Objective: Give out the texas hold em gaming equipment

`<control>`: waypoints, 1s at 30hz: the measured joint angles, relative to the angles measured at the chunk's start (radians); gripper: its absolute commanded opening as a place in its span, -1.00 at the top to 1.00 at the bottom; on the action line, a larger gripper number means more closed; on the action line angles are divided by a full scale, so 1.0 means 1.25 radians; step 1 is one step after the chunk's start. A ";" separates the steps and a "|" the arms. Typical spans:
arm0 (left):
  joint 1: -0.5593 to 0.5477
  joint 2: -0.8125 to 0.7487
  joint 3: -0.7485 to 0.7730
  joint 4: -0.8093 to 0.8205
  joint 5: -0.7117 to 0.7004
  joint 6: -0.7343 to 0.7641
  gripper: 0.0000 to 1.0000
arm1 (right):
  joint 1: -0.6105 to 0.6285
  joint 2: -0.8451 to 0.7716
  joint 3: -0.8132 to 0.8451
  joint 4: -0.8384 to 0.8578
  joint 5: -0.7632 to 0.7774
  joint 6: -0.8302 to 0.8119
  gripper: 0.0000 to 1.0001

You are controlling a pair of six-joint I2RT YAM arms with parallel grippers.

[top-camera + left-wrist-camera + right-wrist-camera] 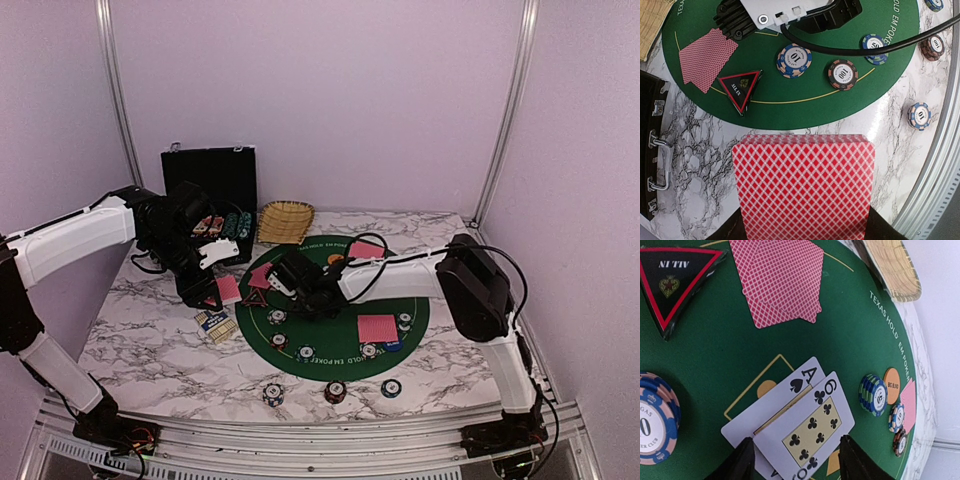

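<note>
On the green mat [715, 365], lower centre: ace of spades [785, 400] and club card [812, 427], face-up, probably as board cards.
Right gripper [796, 442]: jaws apart, astride them.
Left gripper [802, 231]: clamped on deck [805, 185] for dealing.

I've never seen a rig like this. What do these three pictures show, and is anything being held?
Two robot arms are bolted to a marble table, each ending in a two-finger gripper. The wide picture looks down from above and behind them; the other two come from cameras on the wrists. On the table lie a green poker mat with striped chips, a triangle marker and face-down cards, plus a black case and a straw basket. The left gripper is clamped on a red-backed stack. The right gripper stands open over two face-up cards on the mat, holding nothing.
</note>
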State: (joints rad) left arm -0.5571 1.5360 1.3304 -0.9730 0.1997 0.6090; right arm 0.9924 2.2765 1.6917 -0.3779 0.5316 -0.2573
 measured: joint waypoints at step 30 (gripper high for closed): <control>0.000 0.000 0.013 0.000 0.002 0.000 1.00 | -0.146 -0.141 -0.095 0.293 -0.935 0.794 -0.83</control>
State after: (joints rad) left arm -0.5571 1.5364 1.3472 -0.9733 0.2016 0.6086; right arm 0.8093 2.1002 1.5734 -0.0120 -0.6376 0.7349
